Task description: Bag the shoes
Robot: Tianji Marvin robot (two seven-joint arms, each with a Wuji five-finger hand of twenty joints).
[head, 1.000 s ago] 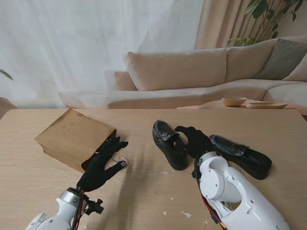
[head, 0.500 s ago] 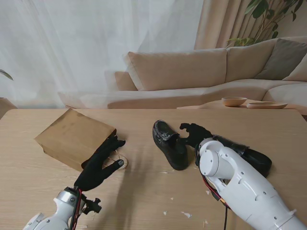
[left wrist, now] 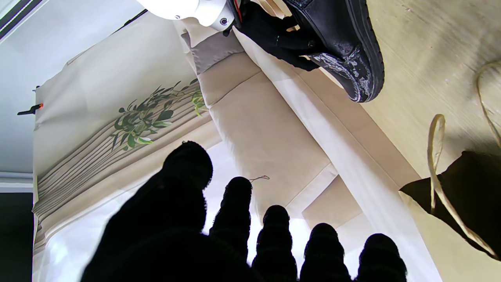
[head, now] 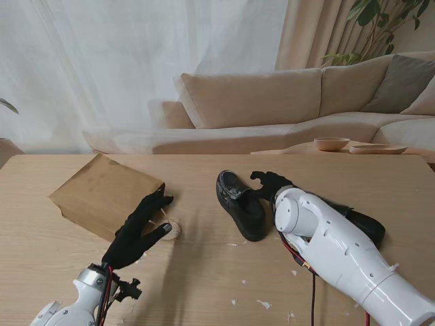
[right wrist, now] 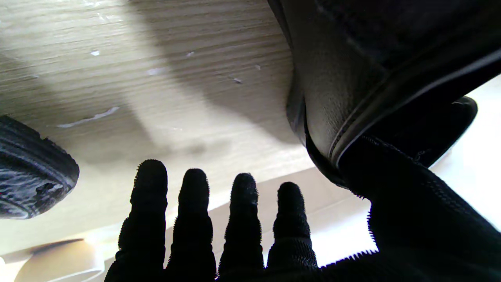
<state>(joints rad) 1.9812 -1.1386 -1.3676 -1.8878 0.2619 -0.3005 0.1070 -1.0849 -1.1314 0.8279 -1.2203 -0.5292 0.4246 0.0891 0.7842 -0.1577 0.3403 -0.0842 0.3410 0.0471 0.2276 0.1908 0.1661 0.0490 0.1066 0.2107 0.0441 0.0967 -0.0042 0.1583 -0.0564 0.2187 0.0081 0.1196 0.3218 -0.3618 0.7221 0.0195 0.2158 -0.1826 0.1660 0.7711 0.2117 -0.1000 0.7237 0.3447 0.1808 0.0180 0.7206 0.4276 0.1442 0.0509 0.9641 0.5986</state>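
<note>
Left hand [head: 139,231]: raised above the table just beside the paper bag's mouth, fingers spread and extended toward the bag; it holds nothing. In the left wrist view the fingertips [left wrist: 235,196] are apart with light between them.

Right hand [head: 270,184]: positioned between the two shoes, fingers beside the left shoe. In the right wrist view four fingers [right wrist: 193,203] stand straight and separated, the thumb lying against a shoe's collar; whether it grips the shoe cannot be told.

Right arm [head: 340,251]: white forearm crosses over the right shoe, hiding its middle.

Left shoe [head: 239,204]: black, upright on its sole near table centre, toe pointing away from me.

Right shoe [head: 363,227]: black, lying to the right of the first, apart from it.

Paper bag [head: 102,193]: brown, lying flat on the left of the table, mouth facing the shoes; cord handle [left wrist: 436,156] rests on the wood.

Table [head: 204,285]: bare wood between bag mouth and left shoe; small white scraps [head: 264,304] lie nearer to me.
</note>
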